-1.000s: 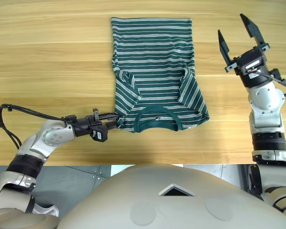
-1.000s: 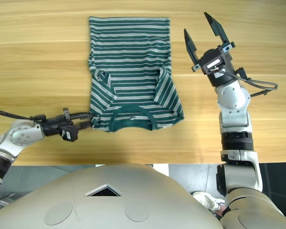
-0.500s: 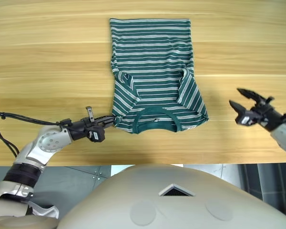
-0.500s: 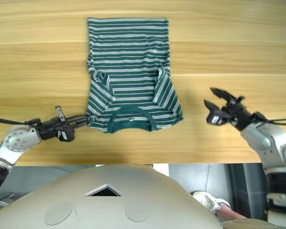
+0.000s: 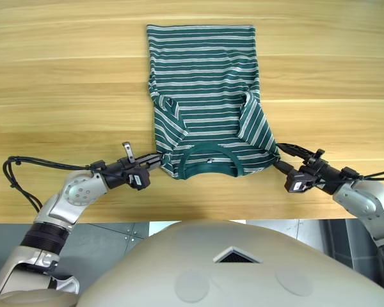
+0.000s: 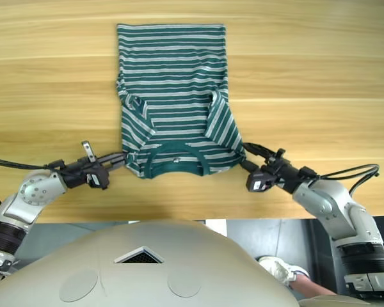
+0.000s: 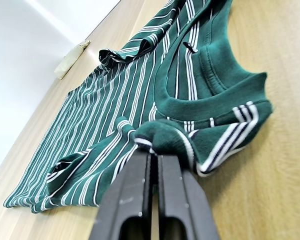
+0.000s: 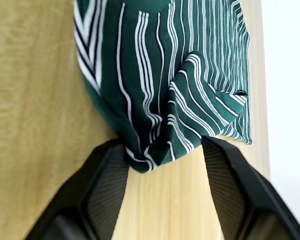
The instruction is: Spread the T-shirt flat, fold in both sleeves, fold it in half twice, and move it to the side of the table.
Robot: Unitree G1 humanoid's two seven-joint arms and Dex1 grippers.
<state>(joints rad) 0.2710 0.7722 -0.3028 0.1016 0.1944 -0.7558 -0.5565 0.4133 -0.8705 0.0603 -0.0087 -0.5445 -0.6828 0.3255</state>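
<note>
A green T-shirt (image 5: 205,89) with white stripes lies on the wooden table, both sleeves folded in, collar toward me. My left gripper (image 5: 155,158) lies low at the shirt's near left corner, shut on a bunched fold of the T-shirt (image 7: 165,137). My right gripper (image 5: 278,155) lies at the near right corner, open. In the right wrist view its two black fingers (image 8: 110,175) stand on either side of the shirt's corner (image 8: 150,150), which sits between them unpinched.
The table (image 5: 64,83) has bare wood on both sides of the shirt. Its near edge (image 5: 179,219) runs just behind both grippers. A small pale object (image 7: 70,59) lies by the far edge in the left wrist view.
My right arm has swung down from high beside the shirt's right side to its near right corner, fingers still open. The left gripper has kept its hold on the left corner, shifting slightly.
</note>
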